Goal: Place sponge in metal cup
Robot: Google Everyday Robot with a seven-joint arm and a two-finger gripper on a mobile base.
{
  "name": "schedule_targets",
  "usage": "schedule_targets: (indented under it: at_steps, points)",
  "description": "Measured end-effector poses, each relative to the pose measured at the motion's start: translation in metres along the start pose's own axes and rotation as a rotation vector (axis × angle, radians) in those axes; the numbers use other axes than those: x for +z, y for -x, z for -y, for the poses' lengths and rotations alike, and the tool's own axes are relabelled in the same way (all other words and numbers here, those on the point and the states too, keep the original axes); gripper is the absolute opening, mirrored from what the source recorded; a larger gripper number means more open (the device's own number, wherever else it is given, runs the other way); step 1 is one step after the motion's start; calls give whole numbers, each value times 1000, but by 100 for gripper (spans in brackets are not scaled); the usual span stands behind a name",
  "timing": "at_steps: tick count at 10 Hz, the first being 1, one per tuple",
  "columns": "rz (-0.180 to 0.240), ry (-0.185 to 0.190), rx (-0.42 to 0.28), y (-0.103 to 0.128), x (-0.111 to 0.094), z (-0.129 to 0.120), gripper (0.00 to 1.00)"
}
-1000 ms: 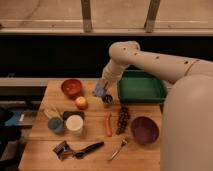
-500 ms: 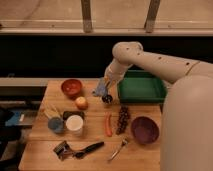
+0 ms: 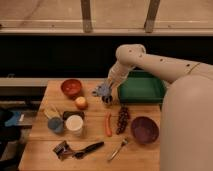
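Note:
My gripper point(image 3: 104, 91) hangs at the end of the white arm, over the back middle of the wooden table point(image 3: 45, 145). It is shut on the light-blue sponge point(image 3: 100, 90), which sticks out to the left of the fingers. The metal cup point(image 3: 107, 99) stands directly below the gripper as a small dark cylinder, just left of the green tray. I cannot tell whether the sponge touches the cup's rim.
A green tray point(image 3: 141, 88) is at the back right. A red bowl point(image 3: 71, 87) and an orange fruit point(image 3: 81, 102) are to the left. A white cup point(image 3: 74, 124), a round blue cup point(image 3: 55, 124), a chili point(image 3: 108, 124), grapes point(image 3: 122, 119), a purple bowl point(image 3: 145, 129), a fork point(image 3: 117, 149) and a black brush point(image 3: 89, 148) lie in front.

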Motion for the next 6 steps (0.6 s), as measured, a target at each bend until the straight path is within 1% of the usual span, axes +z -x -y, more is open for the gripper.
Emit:
schedule_targets:
  at_steps: [3,4,6]
  points:
    - [-13,2,69,12,17,14,0]
    - [-17,2,80,15,20,17,0]
    - [-37,2,94,14,28,19,0]
